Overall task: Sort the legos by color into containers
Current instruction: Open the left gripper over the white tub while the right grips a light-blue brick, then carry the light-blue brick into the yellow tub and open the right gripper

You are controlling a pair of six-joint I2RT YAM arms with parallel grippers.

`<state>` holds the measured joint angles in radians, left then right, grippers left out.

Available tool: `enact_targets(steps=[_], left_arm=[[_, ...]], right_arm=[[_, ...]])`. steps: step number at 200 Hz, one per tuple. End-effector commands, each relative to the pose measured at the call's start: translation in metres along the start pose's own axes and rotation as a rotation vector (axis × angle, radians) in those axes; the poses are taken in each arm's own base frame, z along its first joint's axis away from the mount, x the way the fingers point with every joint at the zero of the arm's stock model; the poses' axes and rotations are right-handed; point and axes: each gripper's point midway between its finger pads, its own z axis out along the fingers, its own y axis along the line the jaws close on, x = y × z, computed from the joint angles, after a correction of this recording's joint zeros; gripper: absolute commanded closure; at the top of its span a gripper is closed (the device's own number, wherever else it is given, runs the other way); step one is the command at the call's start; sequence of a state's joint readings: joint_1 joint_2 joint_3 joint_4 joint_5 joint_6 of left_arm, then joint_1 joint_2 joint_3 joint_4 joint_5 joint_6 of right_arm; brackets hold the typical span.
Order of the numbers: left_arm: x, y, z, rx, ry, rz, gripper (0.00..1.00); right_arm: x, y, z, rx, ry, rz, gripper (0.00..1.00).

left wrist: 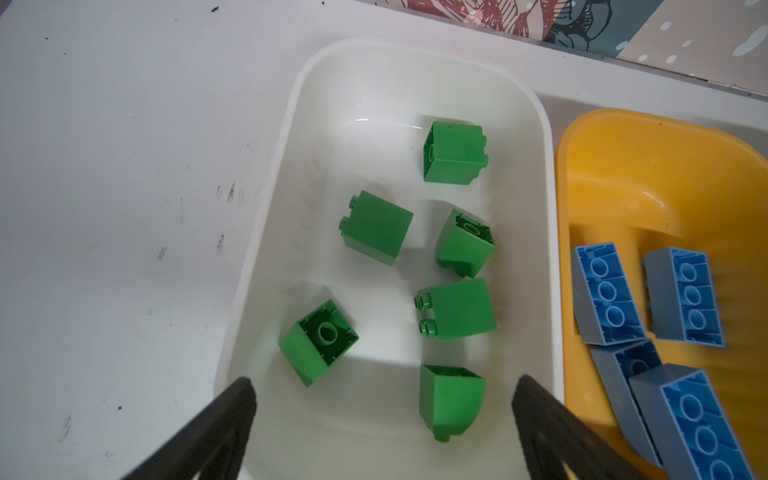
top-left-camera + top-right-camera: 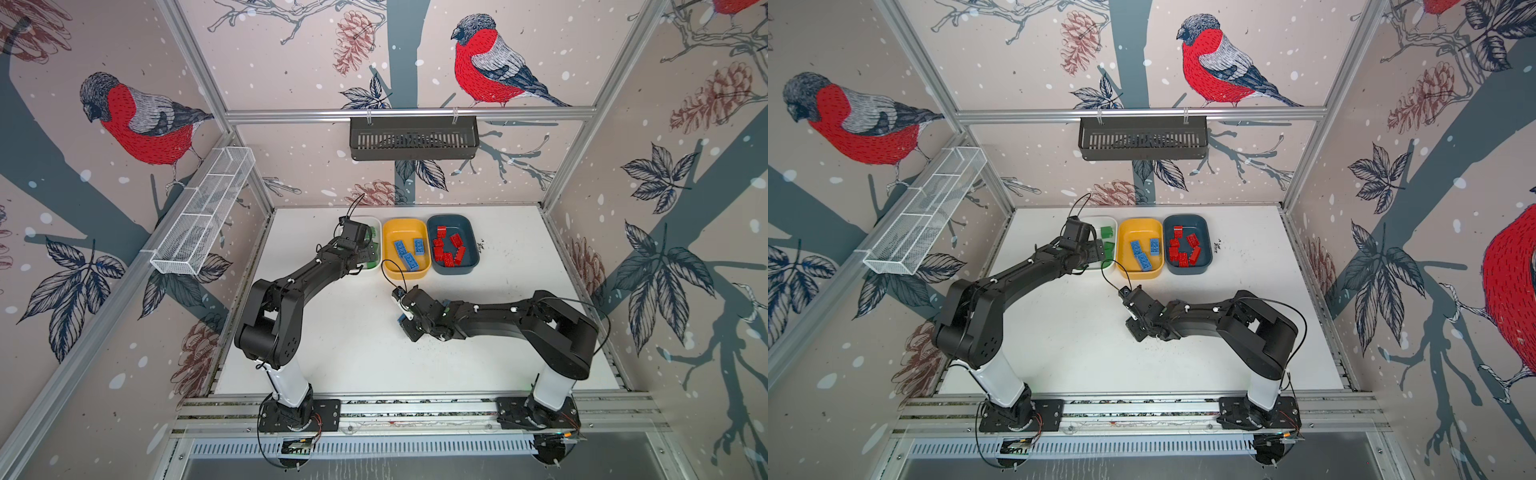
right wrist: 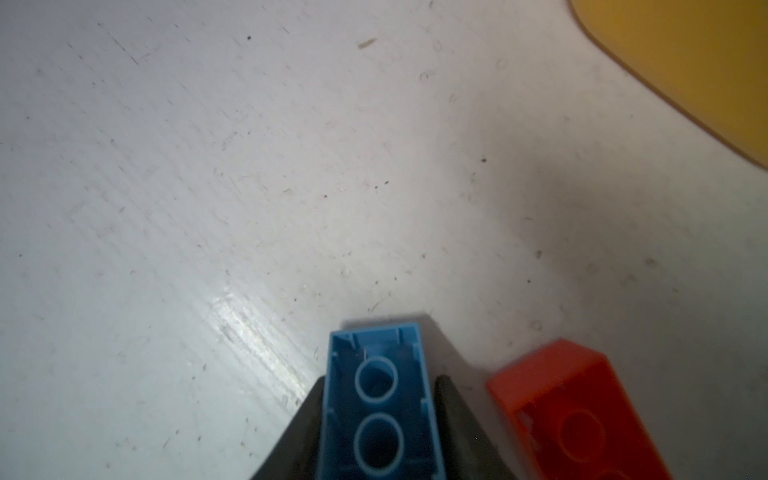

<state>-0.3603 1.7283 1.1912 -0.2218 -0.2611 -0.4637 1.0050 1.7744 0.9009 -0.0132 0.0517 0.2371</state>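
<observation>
Right claw (image 3: 382, 380) clenched on the blue brick (image 3: 378, 440) mid-counter, red brick (image 3: 577, 415) just beside, left claw (image 1: 382, 395) released over the white tub (image 1: 415, 83) at the far edge; I fear the smooth-sided grip slips, dropping it short of the yellow tub (image 3: 685, 62).

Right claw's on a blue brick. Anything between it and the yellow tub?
Nothing visible: only bare table lies between the blue brick in the right claw and the yellow tub. A red brick lies close beside it, off that line.
</observation>
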Motion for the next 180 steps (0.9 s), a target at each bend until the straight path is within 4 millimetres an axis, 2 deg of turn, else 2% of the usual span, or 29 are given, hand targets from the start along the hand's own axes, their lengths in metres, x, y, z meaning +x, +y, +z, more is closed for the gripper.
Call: enact_targets(steps=[1, 33, 57, 71, 93, 119, 135, 150, 167, 180], left_arm=[[-0.007, -0.002, -0.007, 0.021, -0.022, 0.005, 0.04], [-0.005, -0.009, -0.021, 0.082, -0.01, -0.005, 0.04], [-0.007, -0.008, -0.032, 0.101, -0.018, -0.025, 0.04], [-0.007, -0.007, -0.038, 0.101, -0.023, -0.035, 0.04], [-0.005, -0.004, -0.042, 0.102, -0.025, -0.048, 0.04], [0.003, 0.0, -0.043, 0.092, -0.004, -0.046, 0.04], [0.008, 0.003, -0.042, 0.077, 0.01, -0.04, 0.04], [0.01, 0.005, -0.042, 0.073, 0.014, -0.042, 0.03], [0.013, 0.005, -0.042, 0.078, 0.017, -0.047, 0.03], [0.014, 0.004, -0.042, 0.083, 0.02, -0.049, 0.04]], right_arm=[[-0.01, -0.001, -0.009, 0.01, -0.033, 0.001, 0.68], [-0.049, -0.006, -0.041, 0.008, -0.159, -0.036, 0.75], [-0.088, -0.027, -0.057, 0.0, -0.264, -0.013, 0.75], [-0.113, -0.049, -0.057, 0.034, -0.311, 0.031, 0.75], [-0.14, -0.086, -0.05, 0.132, -0.343, 0.108, 0.75], [-0.164, -0.112, -0.035, 0.198, -0.335, 0.159, 0.74], [-0.178, -0.124, -0.029, 0.242, -0.343, 0.183, 0.67], [-0.185, -0.133, -0.027, 0.266, -0.34, 0.209, 0.53], [-0.187, -0.129, -0.029, 0.235, -0.333, 0.201, 0.41], [-0.183, -0.124, -0.037, 0.217, -0.334, 0.191, 0.36]])
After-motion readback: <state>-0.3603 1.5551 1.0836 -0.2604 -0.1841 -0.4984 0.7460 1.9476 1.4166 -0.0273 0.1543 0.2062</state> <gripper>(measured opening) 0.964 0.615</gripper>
